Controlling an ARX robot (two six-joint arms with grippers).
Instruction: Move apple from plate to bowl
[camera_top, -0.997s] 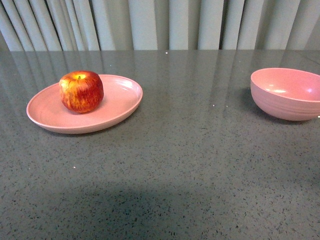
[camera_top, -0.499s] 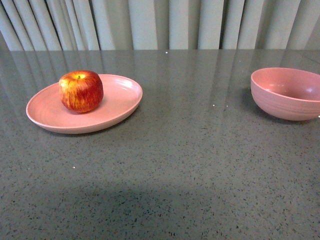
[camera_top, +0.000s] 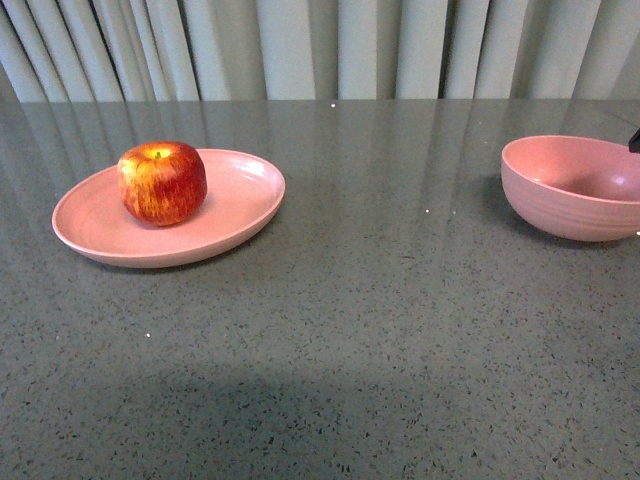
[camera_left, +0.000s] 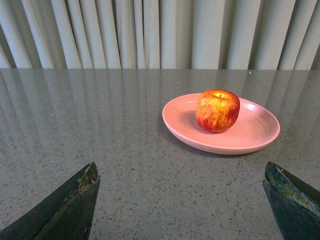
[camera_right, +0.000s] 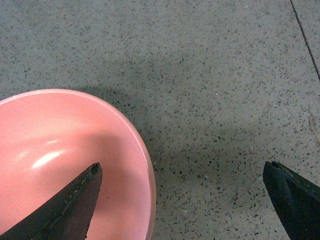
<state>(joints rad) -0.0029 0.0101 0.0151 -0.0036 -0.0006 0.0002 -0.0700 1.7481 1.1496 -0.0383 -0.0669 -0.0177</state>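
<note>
Judging progress: we count none of the move as done; the task stands at its very start.
Apple: the apple (camera_top: 162, 182) sits stem-up on the plate (camera_top: 240, 205), on the plate's left half in the front view, and neither claw touches it.
Bowl: the bowl (camera_top: 570, 215) stands well apart from the plate, far to the right on the table (camera_top: 380, 300). What we can see of its inside is bare.
Left claw: our left gripper (camera_left: 181, 170) is spread wide, released and holding nothing. In the left wrist view the apple and plate lie ahead of it, beyond the fingertips and not between them.
Right claw: our right gripper (camera_right: 182, 166) is likewise spread and empty. It hangs over the bowl's edge, one finger above the pink inside and the other above the table beside it.
Front view: neither arm shows clearly. A dark sliver (camera_top: 635, 140) at the right edge above the bowl may be part of our right arm, but we cannot tell.
Left to do: everything, namely reaching the apple, closing on it, lifting it off the plate, carrying it across and letting it go inside the bowl.
Our reading: the left arm faces the apple and seems better placed for the pick, though that is a judgement only.
</note>
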